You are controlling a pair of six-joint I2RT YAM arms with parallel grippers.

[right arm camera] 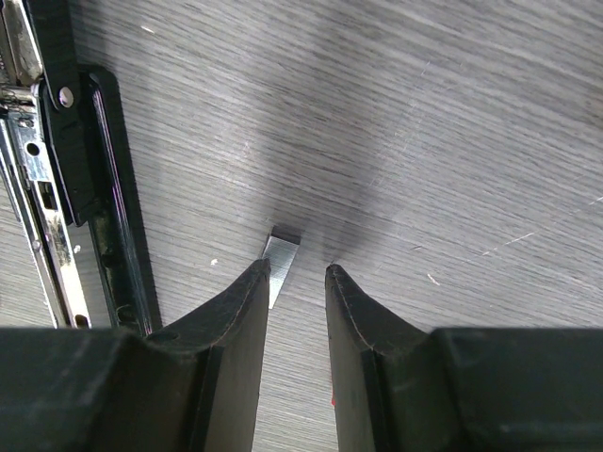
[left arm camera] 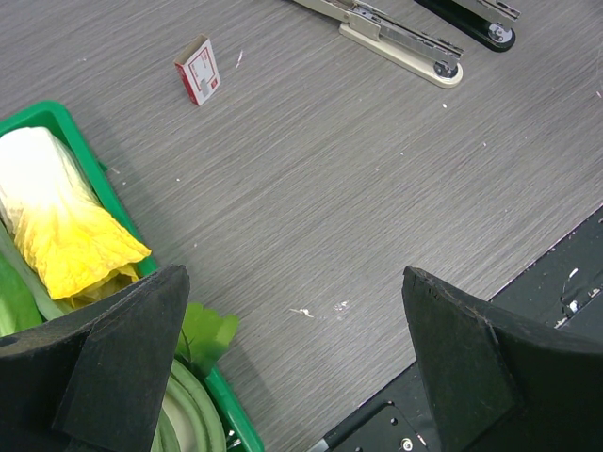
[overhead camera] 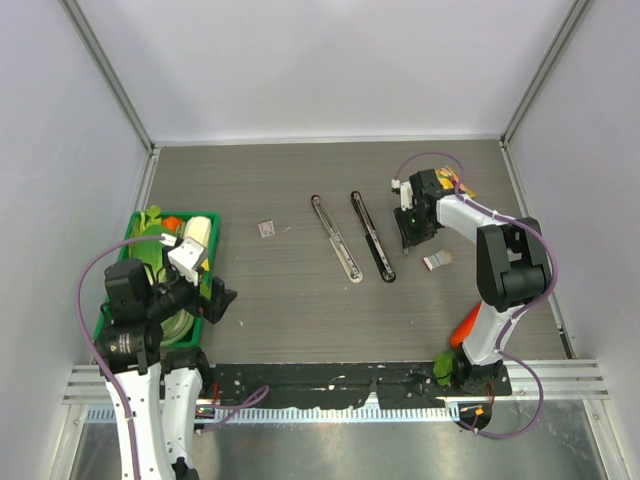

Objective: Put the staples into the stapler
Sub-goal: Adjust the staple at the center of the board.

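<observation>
The staples box (overhead camera: 266, 229), small and white with a red label, lies on the table left of the staplers; it also shows in the left wrist view (left arm camera: 198, 71). A pale stapler (overhead camera: 335, 238) and a black stapler (overhead camera: 372, 236) lie opened flat, side by side. My right gripper (overhead camera: 410, 232) is low at the table just right of the black stapler (right arm camera: 89, 179). Its jaws stand narrowly apart (right arm camera: 297, 270), and a short silver staple strip (right arm camera: 282, 252) lies on the table against the left finger. My left gripper (left arm camera: 292, 282) is wide open and empty, near the basket.
A green basket (overhead camera: 110, 310) of vegetables stands at the left, its rim in the left wrist view (left arm camera: 85, 160). A small pale object (overhead camera: 438, 261) lies right of the black stapler. An orange-red packet (overhead camera: 465, 325) lies by the right arm's base.
</observation>
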